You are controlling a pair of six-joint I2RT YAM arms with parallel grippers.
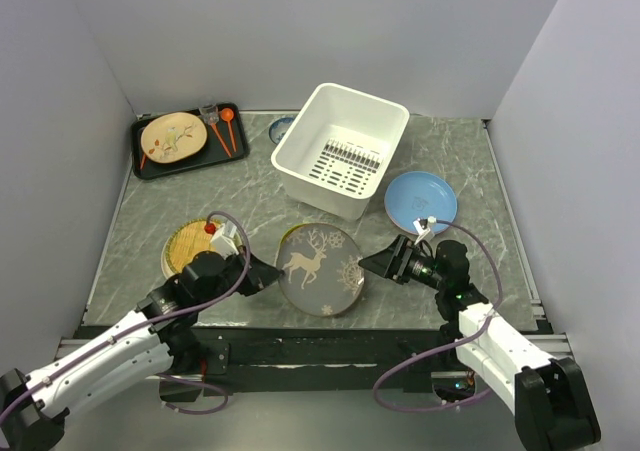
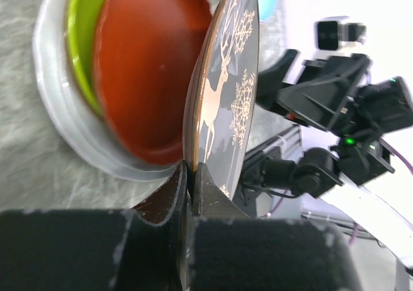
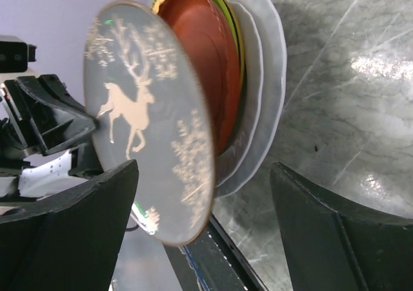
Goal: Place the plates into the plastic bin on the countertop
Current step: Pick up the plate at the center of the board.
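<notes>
My left gripper (image 1: pixel 266 272) is shut on the left rim of the grey reindeer plate (image 1: pixel 320 268) and holds it lifted and tilted over the countertop (image 1: pixel 460 151). In the left wrist view the jaws (image 2: pixel 191 169) pinch the plate (image 2: pixel 226 97) edge-on. My right gripper (image 1: pixel 370 263) is open at the plate's right edge; in the right wrist view (image 3: pixel 206 223) the plate's (image 3: pixel 142 123) lower rim sits between the spread fingers, untouched. A stack of plates (image 1: pixel 190 246) lies behind, with red (image 2: pixel 151 78), lime green (image 2: pixel 84 39) and white (image 2: pixel 58 117) ones. A light blue plate (image 1: pixel 421 200) lies right of the white bin (image 1: pixel 341 161).
A black tray (image 1: pixel 150 161) at the back left holds a cream twig-pattern plate (image 1: pixel 172 136) and orange utensils. A small blue-rimmed dish (image 1: pixel 283 129) lies left of the bin. White walls enclose the countertop on three sides.
</notes>
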